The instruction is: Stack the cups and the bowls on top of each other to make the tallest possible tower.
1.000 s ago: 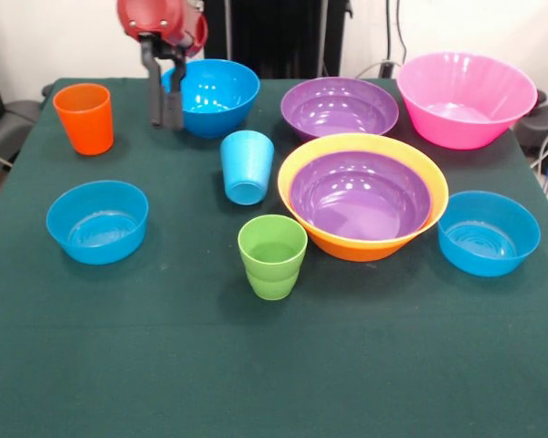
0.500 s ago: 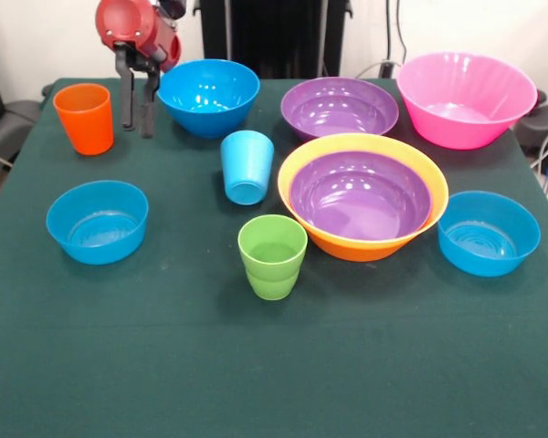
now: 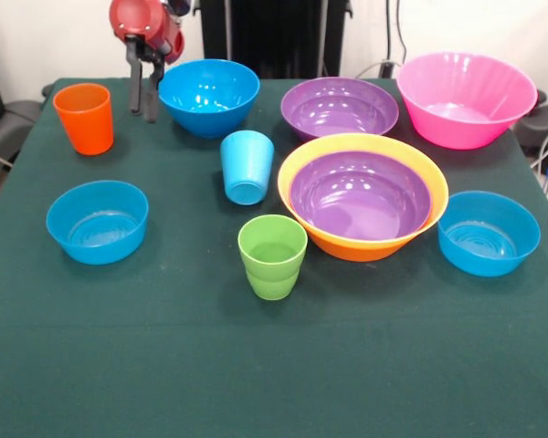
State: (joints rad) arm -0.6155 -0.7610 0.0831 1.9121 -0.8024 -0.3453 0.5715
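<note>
My gripper [image 3: 143, 114] hangs open over the table's far left, between the orange cup [image 3: 84, 119] and a blue bowl [image 3: 210, 96], and holds nothing. The light blue cup [image 3: 247, 166] is in the middle, with the green cup [image 3: 272, 255] in front of it. One purple bowl [image 3: 361, 196] sits nested inside the orange-yellow bowl [image 3: 347, 248]. A second purple bowl [image 3: 340, 107] and the pink bowl [image 3: 466, 99] stand at the back right. Two more blue bowls rest at the left [image 3: 98, 222] and the right [image 3: 489, 233].
The table is covered with a dark green cloth [image 3: 274, 365]. A black frame [image 3: 274, 36] stands behind the far edge, and cables hang at the back right.
The gripper moved left, away from the far blue bowl toward the orange cup, then came back slightly right and up. No cup or bowl has moved.
</note>
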